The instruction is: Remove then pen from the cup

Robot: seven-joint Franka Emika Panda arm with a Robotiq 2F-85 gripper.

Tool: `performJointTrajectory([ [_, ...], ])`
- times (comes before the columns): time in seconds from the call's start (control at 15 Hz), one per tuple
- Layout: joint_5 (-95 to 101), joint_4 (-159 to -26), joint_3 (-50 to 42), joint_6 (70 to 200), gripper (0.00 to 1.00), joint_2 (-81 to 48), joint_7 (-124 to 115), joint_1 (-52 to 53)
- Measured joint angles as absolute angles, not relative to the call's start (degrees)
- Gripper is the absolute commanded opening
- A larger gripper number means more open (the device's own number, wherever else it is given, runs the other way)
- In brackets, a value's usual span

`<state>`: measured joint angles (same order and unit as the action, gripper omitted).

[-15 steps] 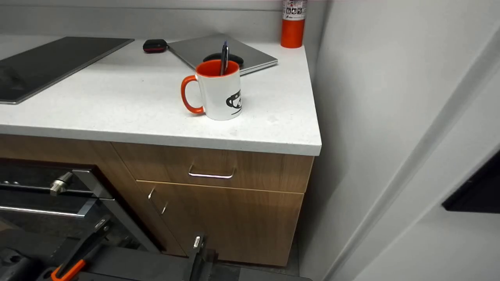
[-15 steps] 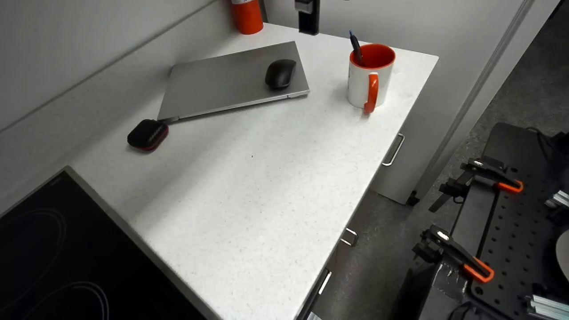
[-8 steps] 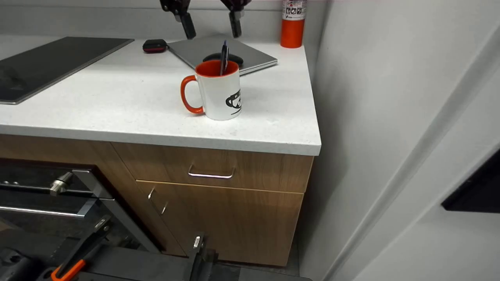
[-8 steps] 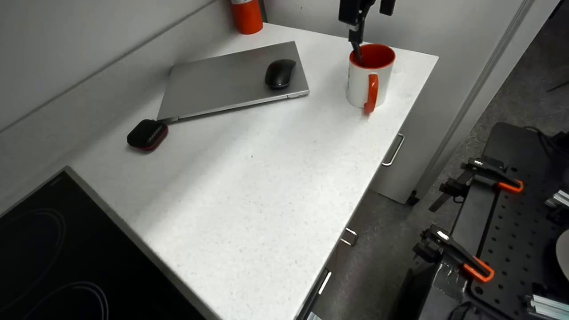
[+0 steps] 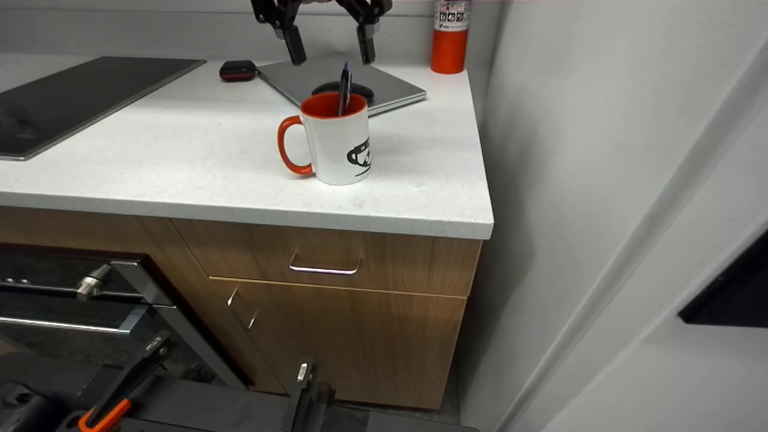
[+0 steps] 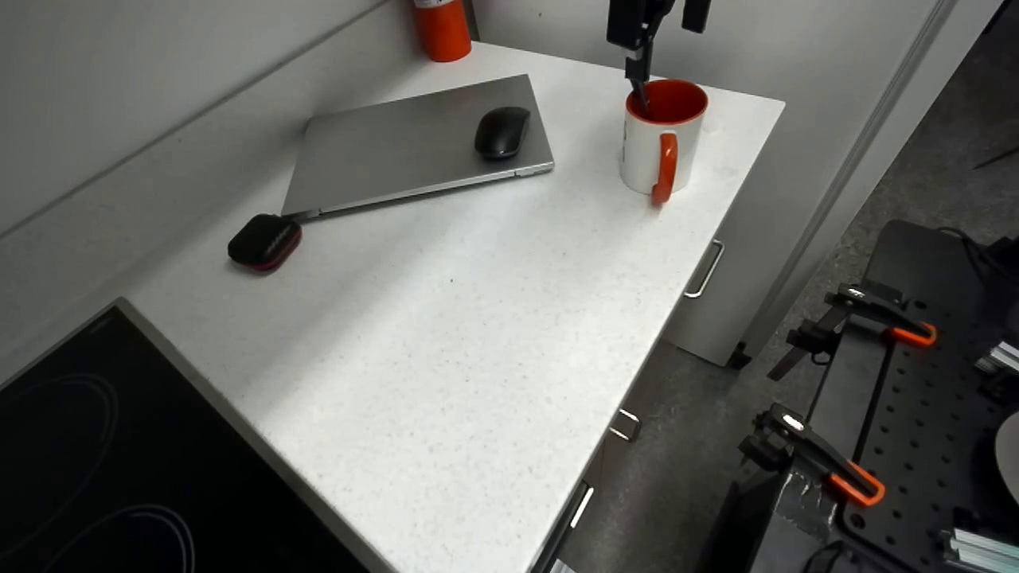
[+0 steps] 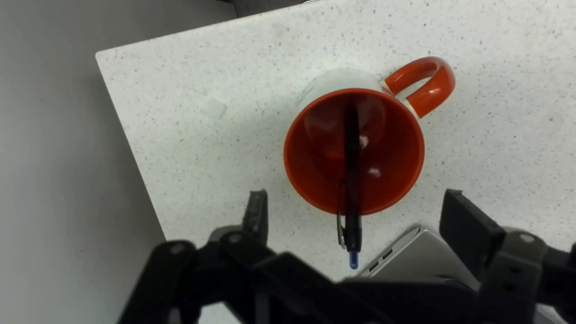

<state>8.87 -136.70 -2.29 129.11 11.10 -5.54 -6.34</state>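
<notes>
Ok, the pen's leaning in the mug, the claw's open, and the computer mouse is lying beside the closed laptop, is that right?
Not quite: the computer mouse lies on the closed laptop, not beside it, as an exterior view shows. The pen does lean in the mug, and the claw is open.

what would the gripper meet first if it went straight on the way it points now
Probably the pen: its blue end, sticking out of the cup, shows between the parted jaws of the gripper in the wrist view, though depth is hard to judge.
</notes>
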Motion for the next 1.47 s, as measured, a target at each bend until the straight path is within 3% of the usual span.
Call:
performJointTrajectory([
  [0.27, 8.7, -134.8, -2.3, 129.3, 1.00, 7.7, -7.3, -6.2],
  [0.33, 8.7, -134.1, -2.3, 129.3, 0.90, 6.7, -7.9, -6.2],
  [0.4, 8.7, -133.4, -2.3, 129.3, 0.72, 5.7, -8.5, -6.2],
  [1.0, 7.0, -130.3, -3.3, 129.4, 0.01, 1.9, -10.9, -6.2],
  [1.47, 6.4, -130.2, -4.2, 129.4, 0.04, 3.7, -10.9, -6.2],
])
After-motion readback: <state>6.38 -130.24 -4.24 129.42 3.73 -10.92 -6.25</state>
